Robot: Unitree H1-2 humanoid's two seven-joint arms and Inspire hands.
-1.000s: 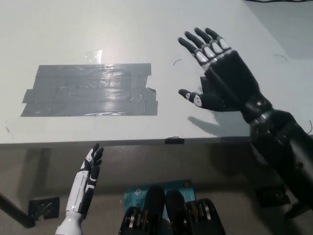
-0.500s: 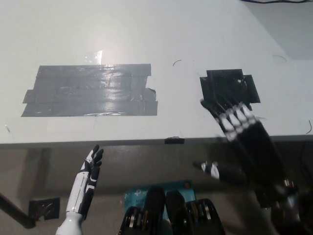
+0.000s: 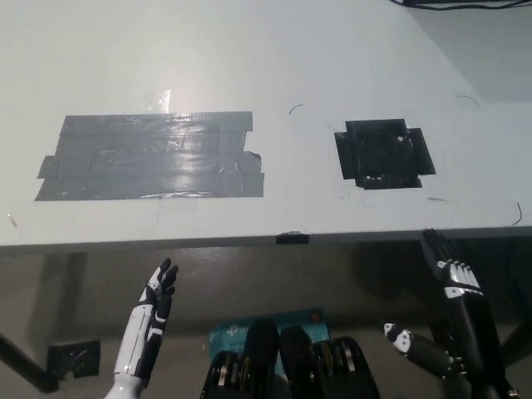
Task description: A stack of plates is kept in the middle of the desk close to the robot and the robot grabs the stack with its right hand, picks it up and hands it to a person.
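Below the desk [image 3: 274,50] edge, the right hand [image 3: 453,320] hangs with fingers spread, holding nothing. The left hand [image 3: 150,320] rests at lower left, fingers straight and apart. On the desk lie a grey tape patch [image 3: 150,156] and a black tape patch [image 3: 382,154]. No plates show.

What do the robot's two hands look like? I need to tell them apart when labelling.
The left hand is slim and white with black fingers and black joint panels, on a white forearm. The right hand is black with white patches on its finger segments and thumb tip, on a black arm. No cables show on either.
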